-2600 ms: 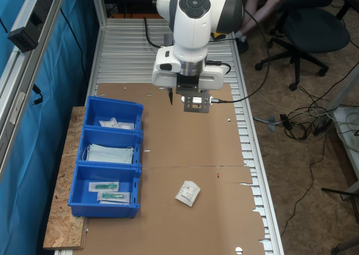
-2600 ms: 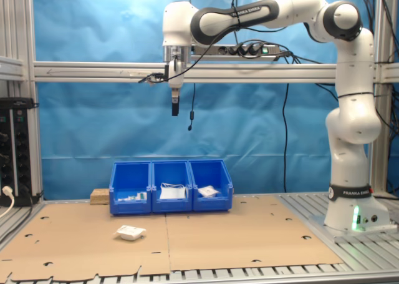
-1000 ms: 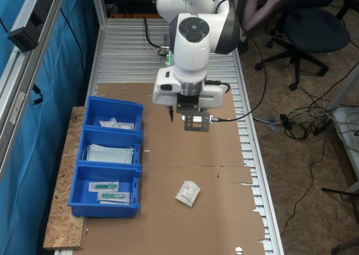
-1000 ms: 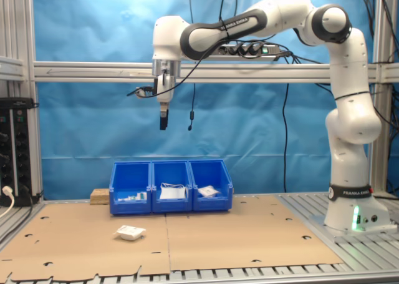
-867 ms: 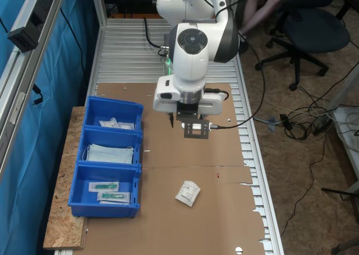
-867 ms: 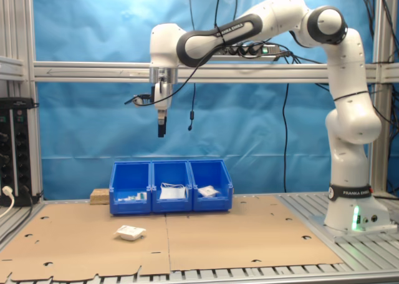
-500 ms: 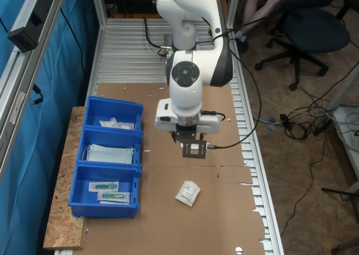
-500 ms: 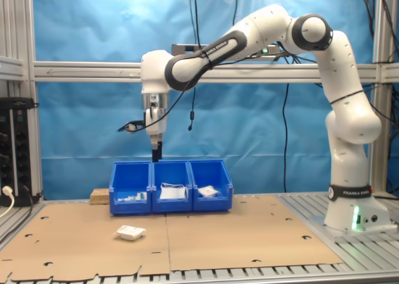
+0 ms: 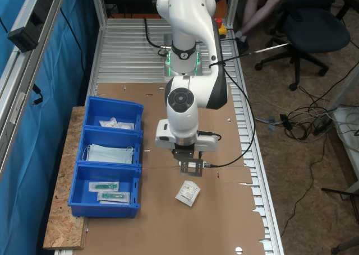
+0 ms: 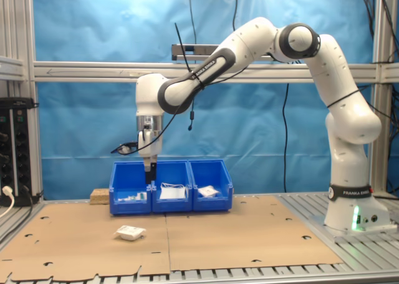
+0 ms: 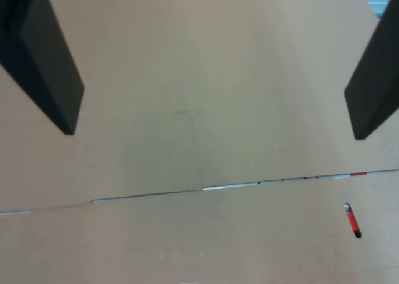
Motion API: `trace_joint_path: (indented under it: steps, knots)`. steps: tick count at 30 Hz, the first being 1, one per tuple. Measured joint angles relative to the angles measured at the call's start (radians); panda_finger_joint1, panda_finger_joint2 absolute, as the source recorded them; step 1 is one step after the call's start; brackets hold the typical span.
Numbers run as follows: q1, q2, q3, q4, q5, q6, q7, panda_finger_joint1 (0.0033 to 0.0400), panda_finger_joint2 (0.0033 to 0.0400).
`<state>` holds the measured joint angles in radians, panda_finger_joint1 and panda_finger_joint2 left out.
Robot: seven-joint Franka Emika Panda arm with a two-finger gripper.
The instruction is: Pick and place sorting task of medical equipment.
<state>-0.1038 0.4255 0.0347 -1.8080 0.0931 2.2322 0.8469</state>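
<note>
First exterior view shows the cardboard-covered surface (image 9: 224, 221) with three blue bins (image 9: 106, 164) at its left and the white packet (image 9: 187, 193) lying loose, unsorted, nearer the camera than the arm. Wide open and empty, the tool (image 11: 206, 72) hangs above bare cardboard just short of the packet, so grasping and binning are both left to do.

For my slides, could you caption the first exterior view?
Open gripper above cardboard, near white sealed packet beside blue bins.
</note>
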Motion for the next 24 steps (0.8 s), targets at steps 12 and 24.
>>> trace_joint_path:
  steps: [12,24]
  knots:
    - [0.0,0.083,0.0,0.033,0.009,0.084,0.0,0.04,0.04]
    - [0.0,0.206,0.003,0.111,0.05,0.144,0.0,0.04,0.04]
